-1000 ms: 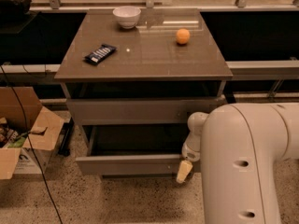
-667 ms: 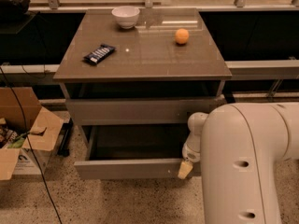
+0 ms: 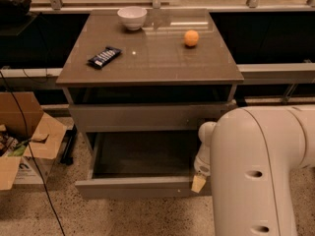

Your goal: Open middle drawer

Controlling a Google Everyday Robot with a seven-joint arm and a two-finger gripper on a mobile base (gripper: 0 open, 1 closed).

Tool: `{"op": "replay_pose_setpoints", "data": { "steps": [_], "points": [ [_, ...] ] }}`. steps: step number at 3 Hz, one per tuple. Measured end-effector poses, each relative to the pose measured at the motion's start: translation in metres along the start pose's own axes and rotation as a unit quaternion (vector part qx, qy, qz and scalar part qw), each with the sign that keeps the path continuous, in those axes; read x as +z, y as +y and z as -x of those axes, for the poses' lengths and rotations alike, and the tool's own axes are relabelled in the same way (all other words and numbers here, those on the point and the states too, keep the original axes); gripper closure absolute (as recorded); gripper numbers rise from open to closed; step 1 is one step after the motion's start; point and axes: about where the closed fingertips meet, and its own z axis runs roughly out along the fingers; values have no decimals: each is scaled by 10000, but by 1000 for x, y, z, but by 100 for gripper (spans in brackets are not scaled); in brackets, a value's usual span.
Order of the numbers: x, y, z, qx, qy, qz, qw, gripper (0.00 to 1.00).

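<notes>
A grey cabinet [image 3: 147, 58] has a closed drawer front [image 3: 147, 117] under its top. The drawer below it [image 3: 138, 187] is pulled out toward me, and its dark inside shows with nothing visible in it. My gripper [image 3: 199, 183] is at the right end of that open drawer's front panel, with its tan tip against the panel. The wrist [image 3: 205, 146] rises from it into the big white arm body [image 3: 266, 171] at the lower right. The arm hides the cabinet's lower right corner.
On the cabinet top lie a white bowl [image 3: 132, 17], an orange [image 3: 191, 38] and a dark snack packet [image 3: 104, 56]. An open cardboard box [image 3: 22, 136] and a black cable [image 3: 29, 146] are on the floor at the left. A low ledge runs behind the cabinet.
The lower drawer has slid a little further out toward me. The gripper has stayed at the right end of its front panel and moved with it.
</notes>
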Motion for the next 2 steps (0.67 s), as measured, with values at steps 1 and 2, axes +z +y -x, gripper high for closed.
{"op": "replay_pose_setpoints", "data": {
  "steps": [1,2],
  "points": [
    [2,9,-7,106,4,45,9999,34],
    [11,29,-25,378,-54,152,9992,10]
  ]
}}
